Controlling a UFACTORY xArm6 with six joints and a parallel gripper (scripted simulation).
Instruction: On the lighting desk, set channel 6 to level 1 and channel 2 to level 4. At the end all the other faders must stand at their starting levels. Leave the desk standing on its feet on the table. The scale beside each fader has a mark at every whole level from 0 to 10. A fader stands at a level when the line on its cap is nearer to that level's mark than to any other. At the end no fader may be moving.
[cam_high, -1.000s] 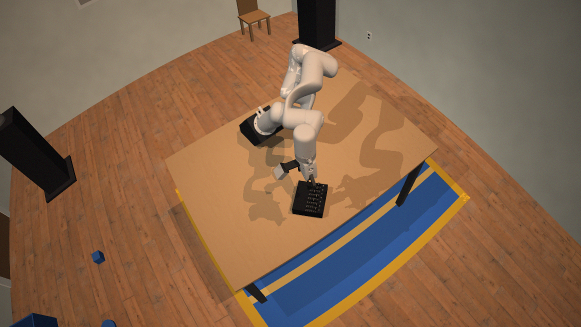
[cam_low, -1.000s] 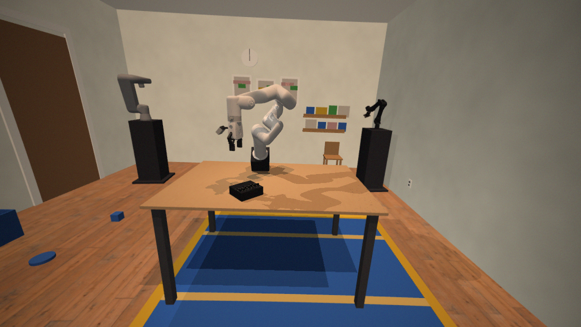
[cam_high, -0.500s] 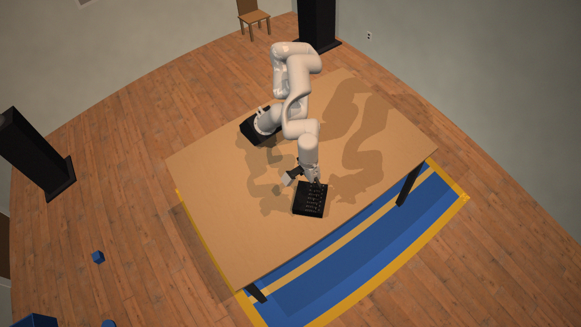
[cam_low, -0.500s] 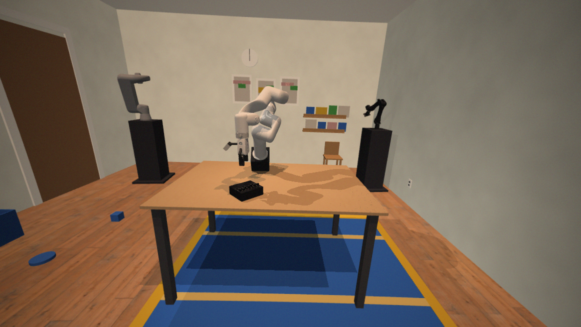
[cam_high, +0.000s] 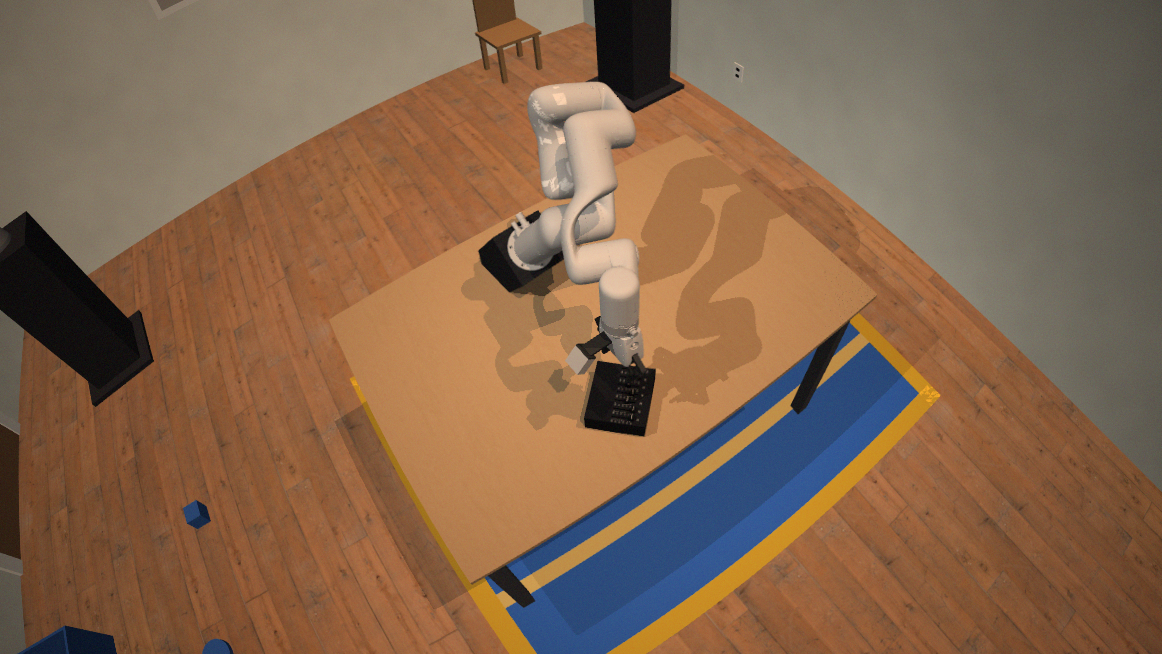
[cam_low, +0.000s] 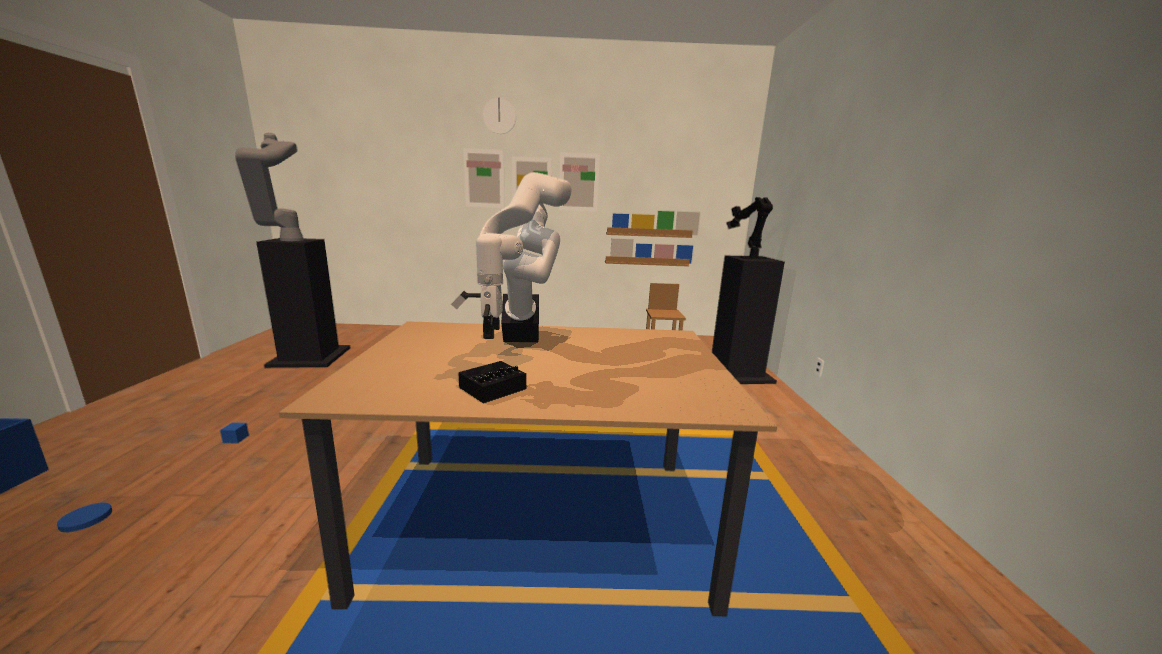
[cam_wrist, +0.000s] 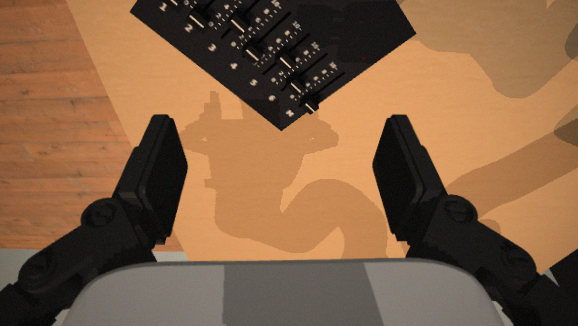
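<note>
Gripper wide open, two black fingers far apart, nothing between them. Pointing down at the wooden table, above it, not touching. Just ahead of the fingertips, the black lighting desk, flat on the table, turned at a slant. Nearest corner by the last fader. Fader caps with white lines in a row, numbers 1 to 6 readable beside them; levels too small to read. From the side, gripper hanging behind the desk, near the arm's black base.
</note>
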